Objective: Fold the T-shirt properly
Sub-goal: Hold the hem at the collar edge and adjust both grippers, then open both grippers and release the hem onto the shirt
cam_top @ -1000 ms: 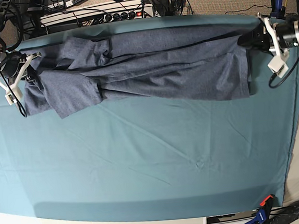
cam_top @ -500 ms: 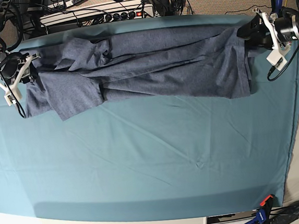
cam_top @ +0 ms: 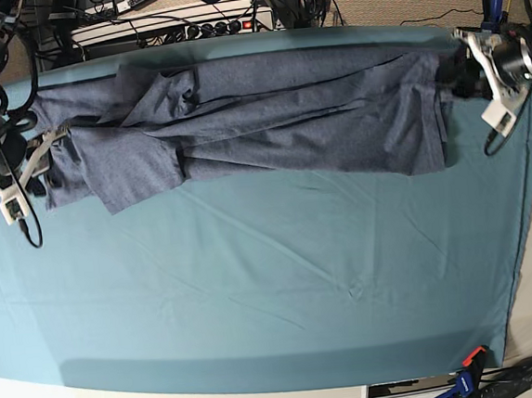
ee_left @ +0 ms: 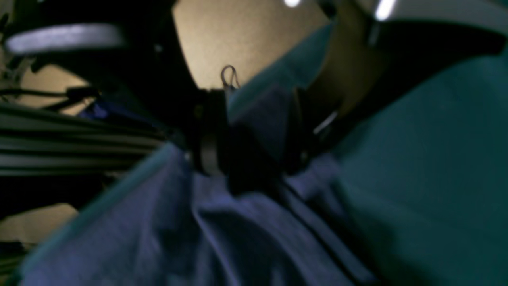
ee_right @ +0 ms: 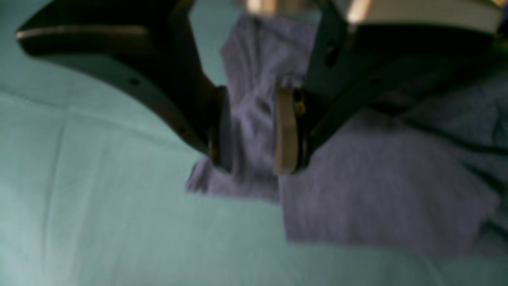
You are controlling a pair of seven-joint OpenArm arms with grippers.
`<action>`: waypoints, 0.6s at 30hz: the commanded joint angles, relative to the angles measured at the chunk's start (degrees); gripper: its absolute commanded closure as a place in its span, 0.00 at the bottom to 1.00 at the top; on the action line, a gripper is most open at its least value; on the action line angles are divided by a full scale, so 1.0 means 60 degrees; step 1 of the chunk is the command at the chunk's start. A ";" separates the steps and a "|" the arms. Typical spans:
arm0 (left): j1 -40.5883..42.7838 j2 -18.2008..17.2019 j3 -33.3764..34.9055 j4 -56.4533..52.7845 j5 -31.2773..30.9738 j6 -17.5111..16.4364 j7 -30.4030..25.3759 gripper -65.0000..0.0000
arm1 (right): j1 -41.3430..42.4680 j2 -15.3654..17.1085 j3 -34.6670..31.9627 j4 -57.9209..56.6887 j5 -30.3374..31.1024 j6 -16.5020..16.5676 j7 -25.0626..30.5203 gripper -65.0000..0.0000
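T-shirt (cam_top: 278,119) of heathered slate-blue cotton is laid lengthwise, once folded, along the teal-clothed desk's (cam_top: 272,273) far edge; further folds are judged outstanding. Left pincer (ee_left: 254,135) and right pincer (ee_right: 248,127) are parted, fabric between unclamped.

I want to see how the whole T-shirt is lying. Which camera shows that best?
The base view: it shows the whole T-shirt stretched along the far edge of the table. The right wrist view is a blurred close-up of one end of it between the open right tool; the left wrist view is dark, showing only folds.
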 commanded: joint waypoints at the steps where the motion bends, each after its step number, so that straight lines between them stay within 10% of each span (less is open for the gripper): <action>1: -0.0164 -0.0211 -0.0098 0.0138 -0.0149 0.0007 -0.0266 0.60 | 0.0153 0.0186 0.0131 0.0146 -0.0015 -0.0044 0.0295 0.71; 18: -0.1548 0.0339 -0.0069 -0.0189 0.1450 0.1257 -0.1395 0.60 | 0.0306 -0.1548 0.0102 0.0124 -0.0510 -0.0025 0.1115 0.71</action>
